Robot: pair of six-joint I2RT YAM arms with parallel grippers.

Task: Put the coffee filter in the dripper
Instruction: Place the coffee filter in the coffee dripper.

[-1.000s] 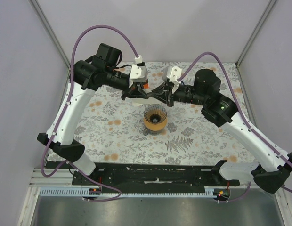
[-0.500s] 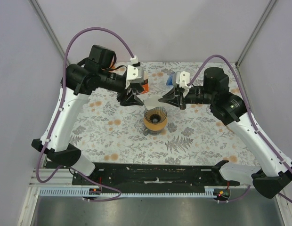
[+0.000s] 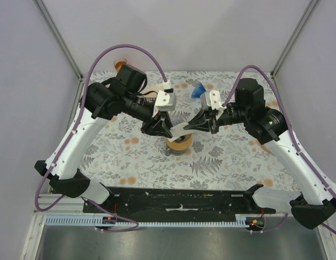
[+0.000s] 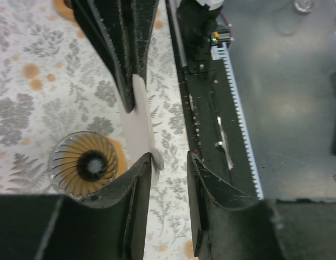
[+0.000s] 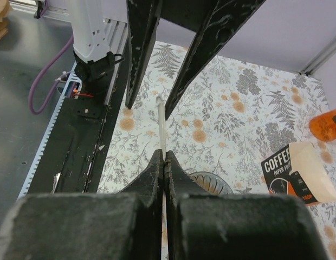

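Note:
The white paper filter (image 3: 179, 129) hangs flat just above the amber ribbed dripper (image 3: 179, 142) at the table's middle. My right gripper (image 3: 189, 127) is shut on the filter's right edge. The right wrist view shows the filter (image 5: 161, 122) edge-on, running out from the closed tips (image 5: 164, 154), with the dripper (image 5: 211, 181) below right. My left gripper (image 3: 166, 131) is open at the filter's left end. In the left wrist view the filter (image 4: 141, 116) touches the left fingertip (image 4: 143, 162), and the jaws (image 4: 169, 162) stand apart. The dripper (image 4: 86, 165) sits to the lower left.
A black and beige coffee filter package (image 5: 298, 173) lies on the floral mat behind the dripper. Near it are an orange object (image 5: 328, 122) and a blue object (image 3: 198, 89). An orange cup (image 3: 120, 65) stands at the back left. The black base rail (image 3: 179, 200) runs along the near edge.
Both grippers have moved toward the near side with the filter, from behind the dripper to just above it. The left arm has swung toward the near side.

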